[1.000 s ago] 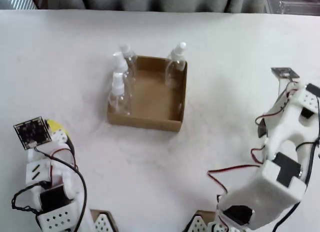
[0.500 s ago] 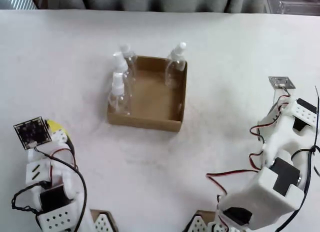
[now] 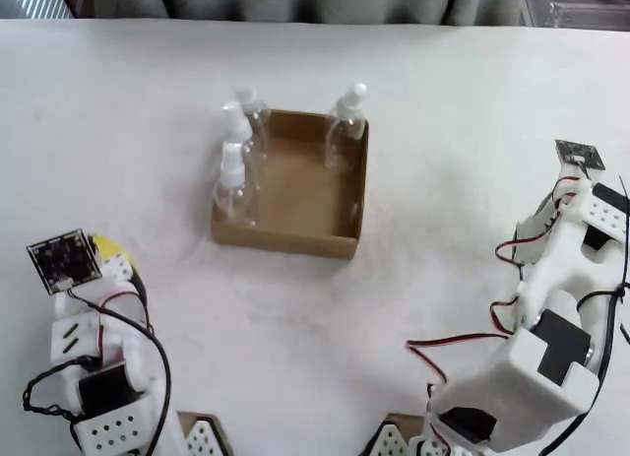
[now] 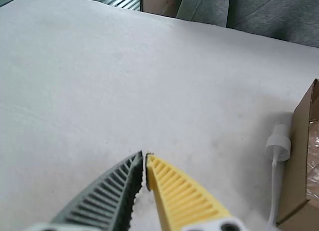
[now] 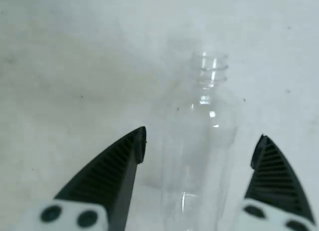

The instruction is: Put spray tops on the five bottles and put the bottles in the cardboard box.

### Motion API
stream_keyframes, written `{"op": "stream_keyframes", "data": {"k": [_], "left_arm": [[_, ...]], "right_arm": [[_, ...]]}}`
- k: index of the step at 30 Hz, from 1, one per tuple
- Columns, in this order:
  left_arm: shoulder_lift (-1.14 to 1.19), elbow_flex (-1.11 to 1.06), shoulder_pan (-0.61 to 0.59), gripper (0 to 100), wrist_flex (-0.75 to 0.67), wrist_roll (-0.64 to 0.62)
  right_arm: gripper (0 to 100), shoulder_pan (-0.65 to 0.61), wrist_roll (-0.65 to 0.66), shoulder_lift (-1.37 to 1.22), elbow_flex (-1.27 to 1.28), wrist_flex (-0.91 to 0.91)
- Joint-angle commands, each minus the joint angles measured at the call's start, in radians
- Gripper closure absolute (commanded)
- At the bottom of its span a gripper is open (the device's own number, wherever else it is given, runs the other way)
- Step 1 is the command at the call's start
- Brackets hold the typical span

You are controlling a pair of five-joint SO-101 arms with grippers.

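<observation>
The white tabletop [image 3: 148, 101] carries a cardboard box [image 3: 295, 241]. A loose spray top [image 4: 277, 148] lies beside the box, ahead of the left gripper [image 4: 145, 163]. A clear open-necked bottle [image 5: 202, 106] rests between the right gripper's [image 5: 202, 137] spread fingers [image 5: 114, 171].

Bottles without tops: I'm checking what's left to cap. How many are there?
1: a bottle on the table, between the fingers of the open right gripper. Those in the box carry tops; more may be hidden.

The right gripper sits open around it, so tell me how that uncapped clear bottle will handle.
The bottle looks empty and thin-walled, so it is probably light and liable to dent under a hard squeeze. Its smooth, glossy, round body may slip or roll.
</observation>
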State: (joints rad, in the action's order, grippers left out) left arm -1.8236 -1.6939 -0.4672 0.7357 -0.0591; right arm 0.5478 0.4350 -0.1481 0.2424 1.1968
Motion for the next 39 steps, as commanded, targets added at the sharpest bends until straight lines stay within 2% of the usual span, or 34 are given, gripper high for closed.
{"op": "stream_keyframes", "data": {"k": [1, 5, 11, 22, 25, 29, 31, 36, 39], "left_arm": [[-0.004, 0.002, -0.002, 98, -0.005, 0.012], [-0.004, 0.002, -0.002, 98, -0.005, 0.012], [-0.004, 0.002, -0.002, 98, -0.005, 0.012], [-0.004, 0.002, -0.002, 98, -0.005, 0.012], [-0.004, 0.002, -0.002, 98, -0.005, 0.012], [-0.004, 0.002, -0.002, 98, -0.005, 0.012], [-0.004, 0.002, -0.002, 98, -0.002, 0.008], [-0.004, 0.032, 0.001, 98, 0.003, 0.009], [-0.002, 0.114, 0.008, 98, 0.064, 0.008]], "right_arm": [[70.4, 0.015, -0.012, 0.005, -0.052, -0.013], [70.6, 0.027, -0.011, -0.015, -0.052, -0.044], [76.9, 0.044, -0.011, -0.062, -0.054, -0.117], [73.1, 0.039, -0.011, -0.074, -0.054, -0.12], [80.4, 0.041, -0.005, -0.074, -0.054, -0.124], [99.6, 0.038, 0.054, -0.074, -0.054, -0.124], [96.7, 0.038, 0.084, -0.074, -0.052, -0.111], [98.3, 0.038, 0.091, -0.044, -0.052, -0.005], [98.3, 0.038, 0.092, -0.004, -0.048, 0.041]]}}
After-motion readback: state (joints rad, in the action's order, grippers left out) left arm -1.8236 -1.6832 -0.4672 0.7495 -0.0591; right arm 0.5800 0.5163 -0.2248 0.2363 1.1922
